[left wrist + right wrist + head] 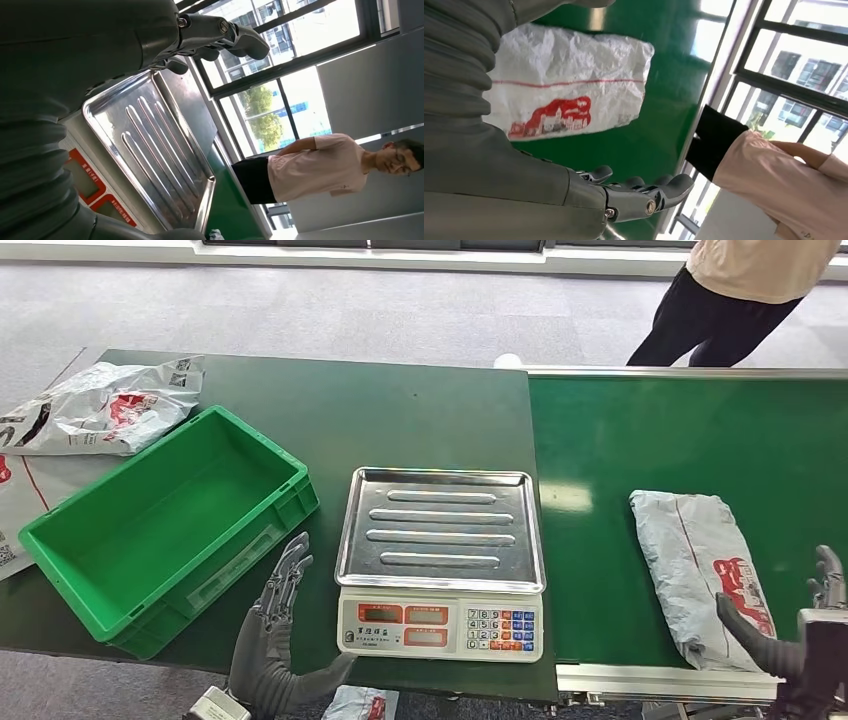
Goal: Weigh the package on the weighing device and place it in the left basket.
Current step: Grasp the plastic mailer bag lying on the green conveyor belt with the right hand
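Green plastic forms the basket (105, 540), which sits on the left part of the dark green surface (400, 410) with nothing inside it. Just right of it stands the scale (441, 562); its ribbed steel tray (441, 485) carries nothing, and its front panel with red displays and a keypad faces the robot.

The package (700, 570) is a crumpled grey-white plastic mailer with a red print and a thin red line along it. It lies flat on the brighter green conveyor belt (640, 440), right of the scale and well apart from it, close to the belt's near edge.

The right hand (815, 625) is at the near end of the package, thumb (745, 635) over its corner and the other fingers spread; it holds nothing. The left hand (275, 635) hovers between basket and scale, fingers stretched apart, holding nothing.

More grey mailers (105, 405) lie on the surface behind and left of the basket, one touching its far rim. A person (735, 295) in a pale top and dark trousers stands beyond the belt's far edge.
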Robot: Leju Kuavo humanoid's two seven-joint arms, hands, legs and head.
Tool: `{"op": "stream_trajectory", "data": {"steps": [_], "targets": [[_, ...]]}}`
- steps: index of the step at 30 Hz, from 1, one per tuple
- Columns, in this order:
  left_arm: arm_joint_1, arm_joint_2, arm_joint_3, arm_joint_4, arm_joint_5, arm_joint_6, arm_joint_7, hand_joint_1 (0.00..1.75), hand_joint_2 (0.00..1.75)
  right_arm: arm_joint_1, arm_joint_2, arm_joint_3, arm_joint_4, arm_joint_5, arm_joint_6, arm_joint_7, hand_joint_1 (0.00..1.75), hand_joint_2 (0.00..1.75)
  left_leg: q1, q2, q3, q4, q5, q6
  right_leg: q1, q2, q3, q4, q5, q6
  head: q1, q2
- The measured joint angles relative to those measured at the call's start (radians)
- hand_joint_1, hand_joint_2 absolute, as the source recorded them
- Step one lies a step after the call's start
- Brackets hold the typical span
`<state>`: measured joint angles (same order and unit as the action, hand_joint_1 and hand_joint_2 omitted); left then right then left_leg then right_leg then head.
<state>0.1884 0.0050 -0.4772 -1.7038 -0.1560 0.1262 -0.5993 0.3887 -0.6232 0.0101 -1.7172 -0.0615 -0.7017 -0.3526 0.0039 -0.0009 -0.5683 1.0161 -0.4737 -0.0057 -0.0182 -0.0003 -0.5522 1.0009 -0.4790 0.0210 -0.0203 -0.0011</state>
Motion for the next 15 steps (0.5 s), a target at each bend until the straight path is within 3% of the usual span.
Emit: {"op": "stream_trajectory", "data": {"steps": [2, 4, 6, 8, 12, 15], "targets": [[0.007, 0.002, 0.0, -0.002, 0.008, 0.018, 0.001, 0.0, 1.75, -0.018, -0.01, -0.021, 0.02, 0.128, 0.007, 0.044, 0.0, 1.75, 0.0, 0.001, -0.003, -0.001, 0.0, -0.001, 0.001, 0.001, 0.001, 0.0, 0.0, 0.0, 0.0, 0.0], [0.036, 0.009, 0.001, -0.023, 0.022, 0.069, 0.006, 0.0, 1.75, -0.089, 0.012, -0.033, 0.086, 0.339, 0.055, 0.118, 0.0, 1.75, 0.002, 0.007, -0.005, -0.001, -0.002, -0.003, 0.004, 0.007, 0.001, 0.001, 0.0, -0.002, 0.0, 0.0], [0.086, 0.025, 0.003, -0.071, 0.035, 0.125, 0.012, 0.0, 1.75, -0.214, 0.052, -0.027, 0.198, 0.577, 0.169, 0.246, 0.0, 1.75, 0.003, 0.017, -0.004, -0.002, -0.004, -0.005, 0.004, 0.018, -0.001, 0.001, 0.001, -0.004, 0.0, 0.0], [0.126, 0.047, 0.003, -0.121, 0.049, 0.155, 0.016, 0.0, 1.75, -0.35, 0.08, -0.016, 0.331, 0.723, 0.304, 0.367, 0.0, 1.75, 0.003, 0.022, -0.001, -0.002, -0.003, -0.003, 0.003, 0.022, -0.004, 0.002, 0.002, -0.004, 0.0, 0.0], [0.166, 0.093, 0.003, -0.168, 0.09, 0.186, 0.011, 0.0, 1.75, -0.594, 0.092, 0.037, 0.632, 0.841, 0.66, 0.509, 0.0, 1.75, 0.003, 0.011, 0.0, -0.001, 0.004, -0.002, 0.003, 0.011, -0.005, 0.002, 0.005, -0.002, 0.0, 0.0], [0.178, 0.119, 0.003, -0.173, 0.112, 0.208, -0.008, 0.0, 1.75, -0.71, 0.111, 0.098, 0.845, 0.869, 0.834, 0.516, 0.0, 1.75, 0.003, 0.003, -0.003, -0.001, 0.007, -0.003, 0.003, 0.003, -0.004, 0.003, 0.005, -0.002, 0.0, 0.0]]}}
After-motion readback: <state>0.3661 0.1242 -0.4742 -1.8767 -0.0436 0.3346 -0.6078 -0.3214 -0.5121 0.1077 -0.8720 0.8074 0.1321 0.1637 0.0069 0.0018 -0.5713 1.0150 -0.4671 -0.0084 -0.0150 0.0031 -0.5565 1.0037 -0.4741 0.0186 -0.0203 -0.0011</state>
